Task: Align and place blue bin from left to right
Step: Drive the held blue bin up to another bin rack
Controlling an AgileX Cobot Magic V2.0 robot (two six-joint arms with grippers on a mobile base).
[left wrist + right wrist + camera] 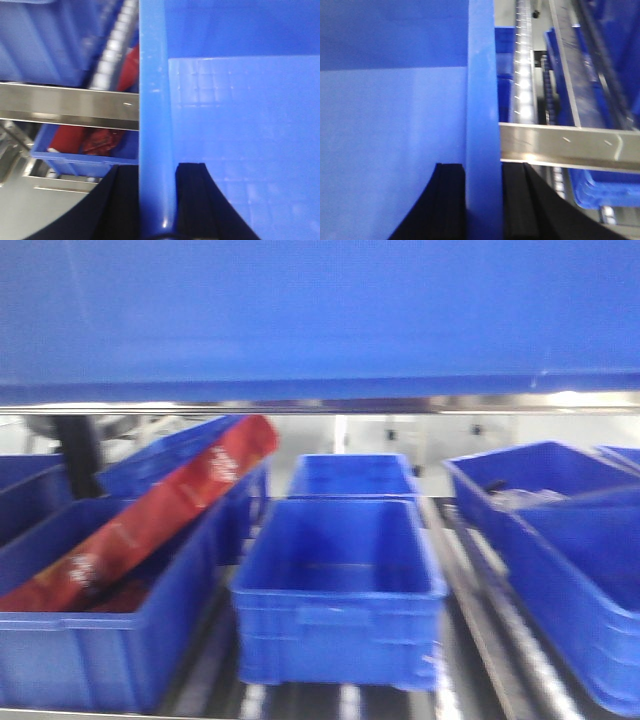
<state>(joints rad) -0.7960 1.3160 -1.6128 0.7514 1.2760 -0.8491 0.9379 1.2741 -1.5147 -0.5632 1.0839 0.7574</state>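
1. Front view: the bin (320,310) is seen as a broad blue panel filling the top of the frame, just above a steel rail (320,403). Only here is the wider layout given: an empty middle tub (340,590) on rollers (348,702), a left tub (100,640) with a red pack (150,520) leaning in it, and right tubs (560,540). The picture is blurred.
2. Left wrist view: the left fingers (192,200) are clenched on one bin (155,100) wall, one finger on each side of it. The bin's gridded floor is shown only here. Beyond the wall, the rail (65,105) and the tub (85,159) holding the red pack (100,142) are seen.
3. Right wrist view: the right fingers (450,200) are grasping another bin (482,125) wall, which is straddled the same way. The rail (570,145), the rollers (522,75) and a tub (605,190) are seen past it.
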